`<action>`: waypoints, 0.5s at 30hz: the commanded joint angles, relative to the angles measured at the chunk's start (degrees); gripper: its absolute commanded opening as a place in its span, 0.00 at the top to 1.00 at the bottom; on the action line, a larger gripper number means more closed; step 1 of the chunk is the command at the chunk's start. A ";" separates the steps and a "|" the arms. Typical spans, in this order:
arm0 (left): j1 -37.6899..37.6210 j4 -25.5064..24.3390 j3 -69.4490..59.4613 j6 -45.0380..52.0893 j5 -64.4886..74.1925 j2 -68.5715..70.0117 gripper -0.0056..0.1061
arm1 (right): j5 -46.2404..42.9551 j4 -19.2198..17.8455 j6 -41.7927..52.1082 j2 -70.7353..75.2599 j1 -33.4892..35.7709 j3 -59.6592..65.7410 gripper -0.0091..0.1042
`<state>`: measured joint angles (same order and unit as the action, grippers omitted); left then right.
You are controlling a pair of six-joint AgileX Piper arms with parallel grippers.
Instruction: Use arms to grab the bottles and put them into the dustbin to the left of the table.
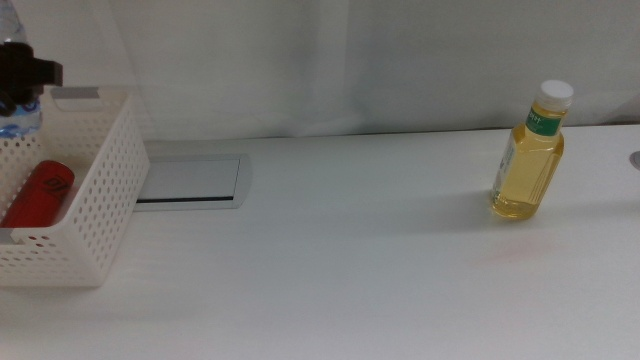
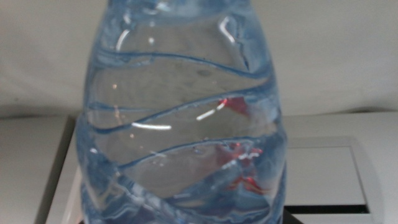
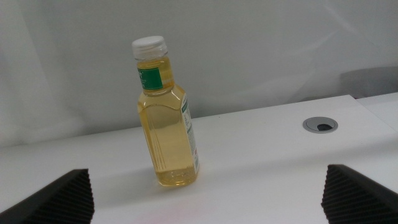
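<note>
I hold the water bottle (image 2: 183, 118) clamped in the left gripper (image 1: 22, 72), directly above the dustbin (image 1: 95, 190). The right gripper (image 3: 208, 199), jaws apart, faces the upright yellow bottle (image 3: 166, 118).

Can (image 1: 38, 192) in dustbin (image 1: 95, 200); bottle (image 1: 528, 158) right.

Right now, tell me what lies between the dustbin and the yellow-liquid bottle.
In the middle view, only the grey recessed panel beside the dustbin; beyond it, bare white tabletop runs to the yellow-liquid bottle.
</note>
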<state>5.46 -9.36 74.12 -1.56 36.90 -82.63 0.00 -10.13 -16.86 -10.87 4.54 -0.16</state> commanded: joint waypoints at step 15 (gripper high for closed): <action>4.81 1.16 0.53 -3.06 -4.80 -15.60 0.98 | 0.55 -0.17 0.30 -0.13 -0.44 2.02 0.01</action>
<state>10.21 -9.37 74.12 -3.86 35.42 -97.46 0.00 -10.13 -16.86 -10.87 4.54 -0.16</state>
